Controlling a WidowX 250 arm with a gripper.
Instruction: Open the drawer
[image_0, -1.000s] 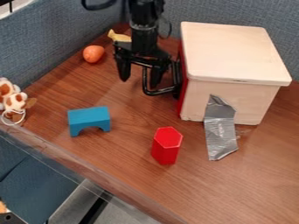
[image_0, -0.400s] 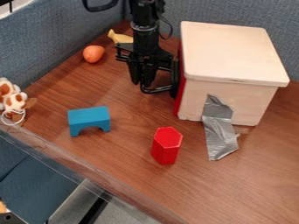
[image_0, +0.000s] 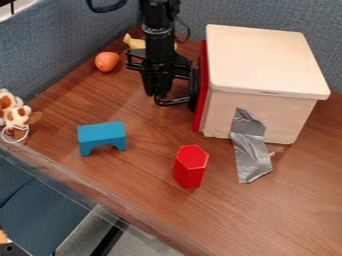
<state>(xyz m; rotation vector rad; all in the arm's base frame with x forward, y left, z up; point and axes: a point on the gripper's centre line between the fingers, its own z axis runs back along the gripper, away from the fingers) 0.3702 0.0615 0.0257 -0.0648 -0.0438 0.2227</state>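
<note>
The gripper (image_0: 156, 93) hangs down left of the wooden drawer box (image_0: 264, 65), its fingers close together on the outer bar of the black drawer handle (image_0: 175, 101). That handle juts left from the red drawer front (image_0: 201, 107). A narrow offset shows between the red front and the box body, so the drawer stands slightly open. The inside of the drawer is hidden from this angle.
Left of the box stand a blue arch block (image_0: 102, 136) and a red hexagonal block (image_0: 190, 166). Behind lie an orange ball-like toy (image_0: 107, 61) and a yellow object (image_0: 134, 42). Grey tape (image_0: 251, 150) runs from box to table (image_0: 280, 210). A spotted toy (image_0: 16, 117) sits far left.
The gripper's fingers have come together on the handle. Gripper, handle and red front have since moved a little left, the front coming away from the box, which shifted slightly left earlier.
</note>
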